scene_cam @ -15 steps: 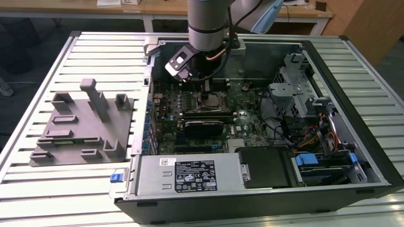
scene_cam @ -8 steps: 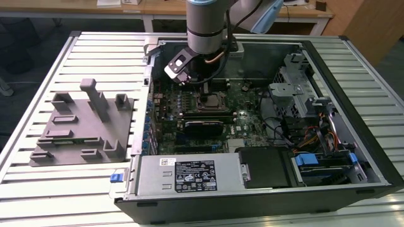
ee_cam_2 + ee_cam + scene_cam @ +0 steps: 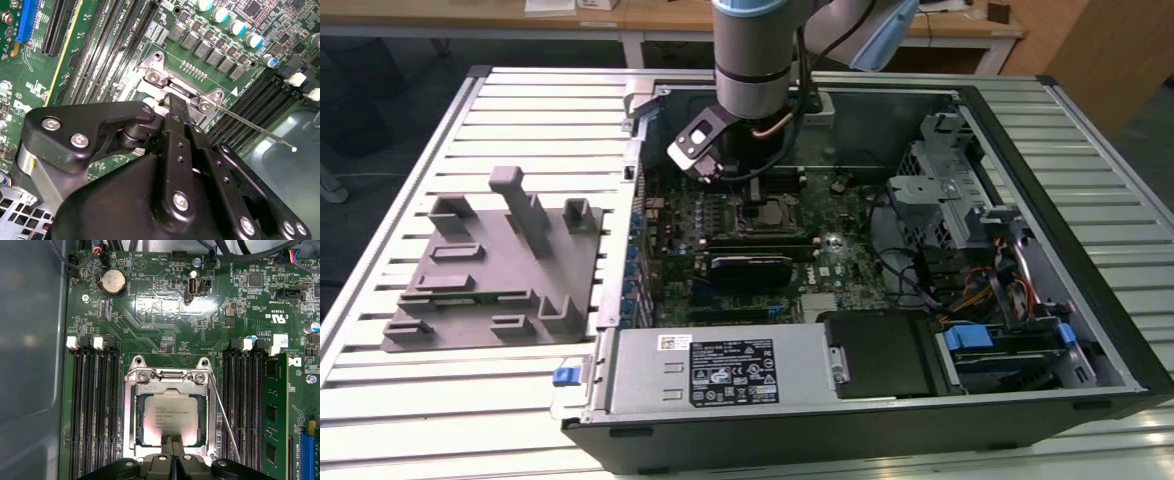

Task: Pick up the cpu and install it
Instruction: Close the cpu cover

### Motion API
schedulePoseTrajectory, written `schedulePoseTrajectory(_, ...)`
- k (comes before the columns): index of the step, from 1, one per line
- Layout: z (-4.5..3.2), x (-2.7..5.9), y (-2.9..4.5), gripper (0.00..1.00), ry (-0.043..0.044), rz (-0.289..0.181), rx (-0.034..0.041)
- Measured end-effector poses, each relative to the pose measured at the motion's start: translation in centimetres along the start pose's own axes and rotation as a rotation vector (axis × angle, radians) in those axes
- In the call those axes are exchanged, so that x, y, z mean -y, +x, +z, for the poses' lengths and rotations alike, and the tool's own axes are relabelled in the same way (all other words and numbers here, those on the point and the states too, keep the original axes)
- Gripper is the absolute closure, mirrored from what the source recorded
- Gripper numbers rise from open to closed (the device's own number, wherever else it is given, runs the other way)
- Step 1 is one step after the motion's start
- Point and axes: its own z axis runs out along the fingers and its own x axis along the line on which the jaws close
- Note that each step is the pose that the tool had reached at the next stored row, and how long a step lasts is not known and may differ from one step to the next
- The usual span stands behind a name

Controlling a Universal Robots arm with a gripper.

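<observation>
Your arm (image 3: 754, 60) reaches down from the upper middle of the exterior view into the open computer case (image 3: 1087, 250). The case lies on the slatted tabletop (image 3: 440, 400), with a grey holder (image 3: 494, 270) beside it on the exterior view's left.

In the first wrist view the cpu (image 3: 167, 415) lies flat inside the metal socket frame (image 3: 133, 415) on the green board (image 3: 160, 305), its silvery top facing up and its edges square to the frame. By the look of it, the pick-up and the placing are done, and the chip sits where it belongs.

The gripper (image 3: 172, 440) comes down right at one edge of the chip. Its jaws are narrow, drawn together with only a thin slit between them, and they do not reach around the chip. They look to be resting on or just above its edge rather than holding it, though you cannot tell whether they press on it.

What is left, as far as you can see, is the locking. The thin wire lever (image 3: 225, 425) beside the socket stands free and slanted, not tucked under a catch, and in the second wrist view the same lever (image 3: 255, 131) sticks out away from the frame. A green memory stick (image 3: 274, 415) sits in a slot just beyond the lever, apart from the gripper.
</observation>
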Motion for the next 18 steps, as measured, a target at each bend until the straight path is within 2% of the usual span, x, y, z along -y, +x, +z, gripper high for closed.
schedulePoseTrajectory(6, -0.15, -0.07, 0.04, 0.89, -0.0021, 0.000, -0.0028)
schedulePoseTrajectory(11, -0.95, -0.08, 0.01, 0.89, -0.0008, 0.000, -0.0014)
schedulePoseTrajectory(13, -1.06, -0.09, 0.00, 0.89, -0.0008, 0.000, -0.0014)
schedulePoseTrajectory(18, -1.03, -0.77, -0.11, 0.89, 0.0010, 0.000, -0.0015)
